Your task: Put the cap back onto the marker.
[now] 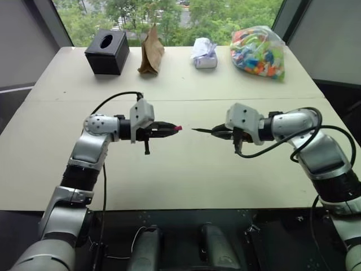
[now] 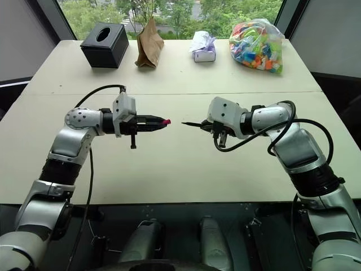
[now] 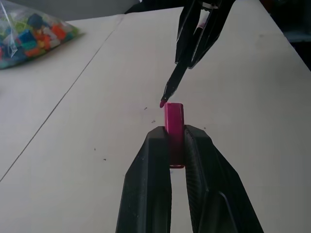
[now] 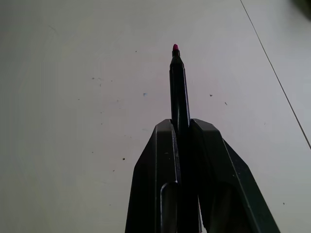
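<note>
**Cap and marker held tip to tip above the table**

Cap (image 3: 174, 127) sits pinched between the left gripper (image 1: 167, 129) fingers, red end poking out past the fingertips, open mouth facing the other arm. Left gripper is closed tight on it, held level in the air, pointing toward 3 o'clock in the head view.

Marker (image 4: 179, 92) is clamped in the right gripper (image 2: 210, 126), fingers closed on the black barrel, pink tip out front pointing toward 9 o'clock. Tip and cap are near each other but apart; a small gap of bare air shows between them in both eye views. In the left wrist view the tip sits just off the cap's mouth, slightly to one side, not inserted.

Both are held above the table (image 1: 186, 169), mid-area, not touching it. Surface under and around both grippers is bare beige with a seam line running across behind them. Near edge lies at 6 o'clock, well clear of the grippers.

Far edge at 12 o'clock carries a row of items, well apart from the grippers: black tissue box (image 1: 107, 52) at 11 o'clock, open slot on top; brown paper bag (image 1: 151, 53) beside it, contents not visible; small white wrapped pack (image 1: 204, 53); clear plastic bag (image 1: 258, 52) at 1 o'clock, stuffed with small multicoloured pieces.
</note>
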`<state>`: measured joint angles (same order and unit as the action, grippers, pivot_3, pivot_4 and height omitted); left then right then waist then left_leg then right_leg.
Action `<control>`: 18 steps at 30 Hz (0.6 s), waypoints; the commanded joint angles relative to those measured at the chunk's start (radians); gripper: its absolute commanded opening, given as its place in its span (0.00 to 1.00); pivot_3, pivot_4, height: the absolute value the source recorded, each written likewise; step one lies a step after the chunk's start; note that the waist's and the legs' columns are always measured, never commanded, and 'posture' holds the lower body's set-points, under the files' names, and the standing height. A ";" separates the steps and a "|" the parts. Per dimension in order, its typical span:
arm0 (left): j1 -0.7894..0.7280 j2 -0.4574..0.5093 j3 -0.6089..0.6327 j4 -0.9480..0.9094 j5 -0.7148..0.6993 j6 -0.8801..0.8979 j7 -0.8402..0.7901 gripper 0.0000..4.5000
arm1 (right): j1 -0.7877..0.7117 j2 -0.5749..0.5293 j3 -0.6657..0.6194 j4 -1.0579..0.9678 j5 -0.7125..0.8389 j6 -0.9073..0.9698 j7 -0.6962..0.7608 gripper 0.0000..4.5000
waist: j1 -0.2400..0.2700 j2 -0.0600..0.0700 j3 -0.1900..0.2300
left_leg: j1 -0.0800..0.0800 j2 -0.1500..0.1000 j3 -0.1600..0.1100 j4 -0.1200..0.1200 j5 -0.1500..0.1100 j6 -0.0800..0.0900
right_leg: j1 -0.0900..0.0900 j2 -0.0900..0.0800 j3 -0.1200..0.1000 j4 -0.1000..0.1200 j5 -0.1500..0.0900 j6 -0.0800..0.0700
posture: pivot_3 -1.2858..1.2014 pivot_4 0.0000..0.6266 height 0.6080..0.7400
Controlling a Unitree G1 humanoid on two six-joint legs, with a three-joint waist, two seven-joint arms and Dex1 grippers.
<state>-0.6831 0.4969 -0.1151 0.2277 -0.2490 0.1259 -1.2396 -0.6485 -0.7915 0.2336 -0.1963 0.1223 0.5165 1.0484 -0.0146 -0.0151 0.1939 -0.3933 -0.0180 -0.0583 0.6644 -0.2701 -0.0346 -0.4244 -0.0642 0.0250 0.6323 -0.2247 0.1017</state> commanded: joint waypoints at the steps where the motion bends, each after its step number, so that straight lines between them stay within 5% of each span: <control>1: -0.025 -0.001 0.002 -0.015 -0.014 -0.010 -0.006 0.00 | -0.020 0.008 -0.007 -0.045 0.000 -0.009 -0.002 0.01 | 0.000 0.000 0.000 | 0.000 0.000 0.000 0.000 0.000 0.000 | 0.000 0.000 0.000 0.000 0.000 0.000 | 0.52 0.24 1.00; 18: -0.037 -0.006 -0.024 0.032 0.005 -0.039 -0.004 0.00 | -0.025 0.034 -0.051 -0.127 0.131 0.103 0.006 0.01 | 0.001 0.000 0.000 | 0.000 0.000 0.000 0.000 0.000 0.000 | 0.000 0.000 0.000 0.000 0.000 0.000 | 0.52 0.24 1.00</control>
<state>-0.7028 0.4896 -0.1433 0.2736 -0.2396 0.1003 -1.2411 -0.6488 -0.7589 0.2222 -0.2822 0.2372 0.6168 1.0590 -0.0138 -0.0151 0.1939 -0.3933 -0.0180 -0.0584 0.6645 -0.2701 -0.0346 -0.4244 -0.0643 0.0250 0.6324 -0.2247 0.1018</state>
